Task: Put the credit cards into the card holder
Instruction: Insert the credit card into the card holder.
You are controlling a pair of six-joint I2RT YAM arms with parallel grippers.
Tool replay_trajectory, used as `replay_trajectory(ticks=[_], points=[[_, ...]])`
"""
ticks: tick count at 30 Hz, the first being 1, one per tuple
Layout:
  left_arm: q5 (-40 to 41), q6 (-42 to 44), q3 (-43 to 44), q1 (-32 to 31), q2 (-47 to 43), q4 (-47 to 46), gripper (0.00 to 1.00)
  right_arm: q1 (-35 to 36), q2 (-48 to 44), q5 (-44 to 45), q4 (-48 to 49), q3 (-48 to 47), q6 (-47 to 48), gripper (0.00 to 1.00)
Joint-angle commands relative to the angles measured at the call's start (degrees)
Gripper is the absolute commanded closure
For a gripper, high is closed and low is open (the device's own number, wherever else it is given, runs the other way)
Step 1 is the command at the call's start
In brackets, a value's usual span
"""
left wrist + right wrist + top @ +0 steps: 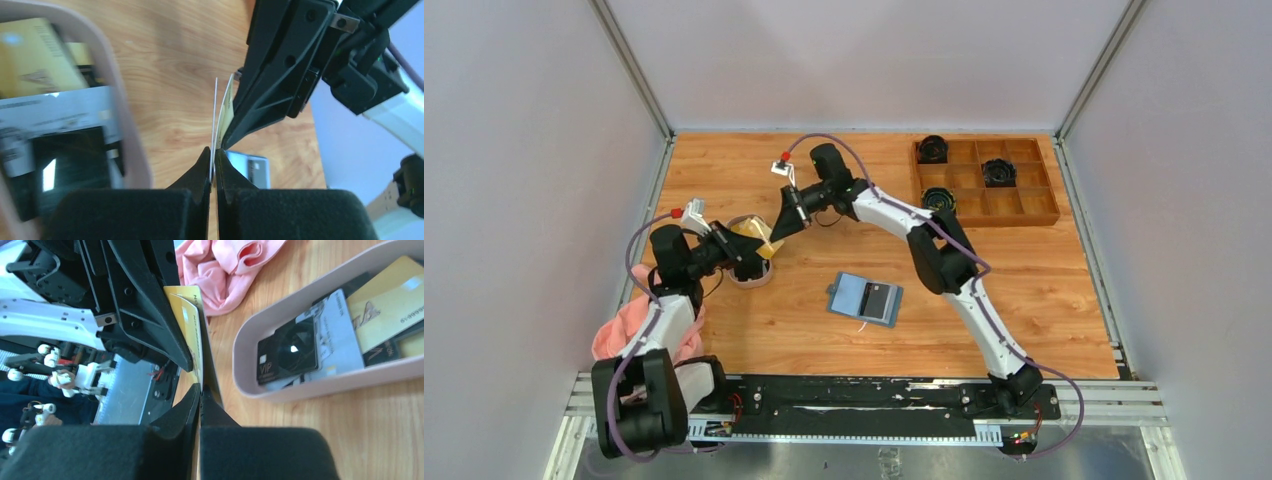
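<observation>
Holding, we record: two yellow credit cards [761,240], long axis running gripper to gripper; left gripper [215,159] and right gripper [200,390] each pinched tight on opposite ends.

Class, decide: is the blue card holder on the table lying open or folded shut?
Open: the card holder lies spread flat, its two halves side by side.

The left arm rises from its base at 7 o'clock, its left gripper [756,252] pointing to 2 o'clock. The right arm folds back from 5 o'clock, its right gripper [780,230] pointing to 7 o'clock. Both pinch two yellow cards [186,310], tip to tip
</observation>
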State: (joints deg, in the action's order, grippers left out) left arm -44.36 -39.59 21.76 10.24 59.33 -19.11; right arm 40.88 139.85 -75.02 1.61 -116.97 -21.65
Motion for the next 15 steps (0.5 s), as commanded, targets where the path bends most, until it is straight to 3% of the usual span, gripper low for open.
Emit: replay_trajectory(ticks=[1,3,12,15], points=[[-1.0,2.5,3.4,4.8,5.4,-1.0,1.00,1.5,11.7,-2.8,23.6,-10.2,-27.6,1.00],[-1.7,2.7,4.5,6.1,7.8,-1.0,1.00,1.9,15.3,-1.8,29.8,-12.6,-32.0,1.00],[-4.0,2.7,6.4,9.5,19.4,-1.0,0.91,2.3,22.4,3.0,29.1,-18.8,-32.4,1.00],[-2.2,2.7,6.5,9.7,20.2,-1.0,0.80,2.3,23.0,4.8,27.5,-19.1,-31.5,1.00]])
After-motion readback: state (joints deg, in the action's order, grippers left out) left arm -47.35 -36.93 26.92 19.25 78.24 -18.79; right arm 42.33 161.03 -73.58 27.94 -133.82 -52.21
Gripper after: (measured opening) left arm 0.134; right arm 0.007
